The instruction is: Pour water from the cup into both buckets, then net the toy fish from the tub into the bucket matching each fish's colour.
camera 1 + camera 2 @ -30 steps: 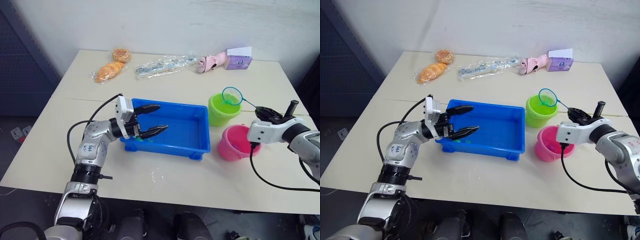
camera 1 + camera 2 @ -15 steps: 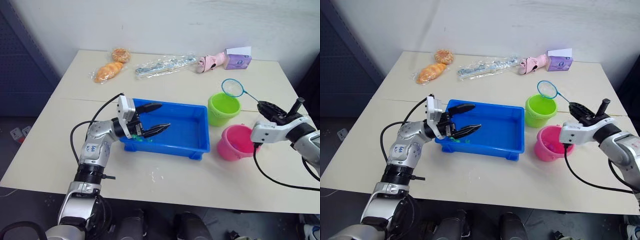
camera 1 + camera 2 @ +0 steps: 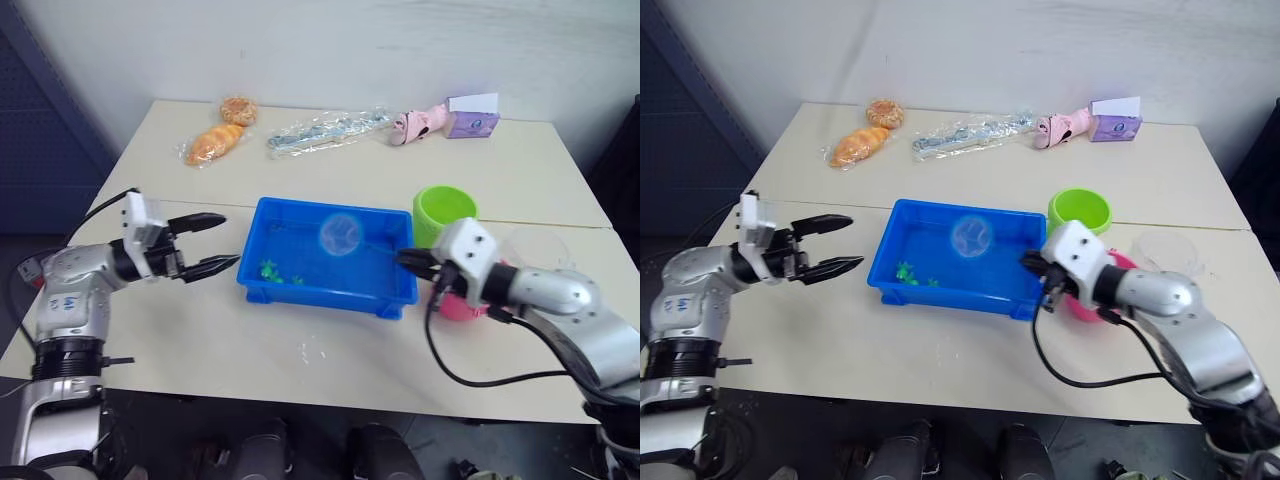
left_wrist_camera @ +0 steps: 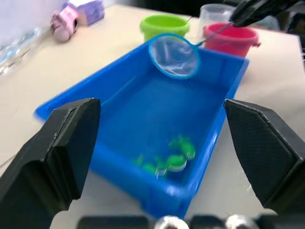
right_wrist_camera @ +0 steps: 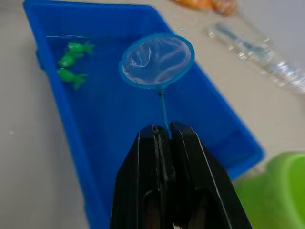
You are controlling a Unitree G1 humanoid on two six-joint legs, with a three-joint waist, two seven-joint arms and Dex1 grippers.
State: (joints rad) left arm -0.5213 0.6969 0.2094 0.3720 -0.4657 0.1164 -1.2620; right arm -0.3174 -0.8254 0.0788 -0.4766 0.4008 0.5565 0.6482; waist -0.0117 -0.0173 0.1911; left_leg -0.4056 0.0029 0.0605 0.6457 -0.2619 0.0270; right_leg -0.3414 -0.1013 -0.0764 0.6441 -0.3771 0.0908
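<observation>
A pale table (image 3: 300, 360) stands against a white wall. In the middle of the frame sits the blue tub (image 3: 330, 290). The net (image 3: 340, 234) hangs over the middle of the tub, hoop up in the air, with its thin handle running to the right. The right gripper (image 3: 408, 259) is clenched tight on the end of that handle, at the tub's right edge. A few green fish (image 3: 278, 272) lie in the lower left corner of the tub. The green bucket (image 3: 444, 213) stands just right of the tub, toward the upper right. The pink bucket (image 3: 458, 306) is below it, mostly hidden behind the right arm. The clear cup (image 3: 535, 246) stands further right. The left gripper (image 3: 213, 243) hovers left of the tub, apart from it, with its two fingers spread wide and nothing between them. Along the far edge, at the top of the frame, lie two buns (image 3: 222, 130), a clear bag (image 3: 325, 130), a pink toy (image 3: 420, 123) and a purple box (image 3: 473, 116).
</observation>
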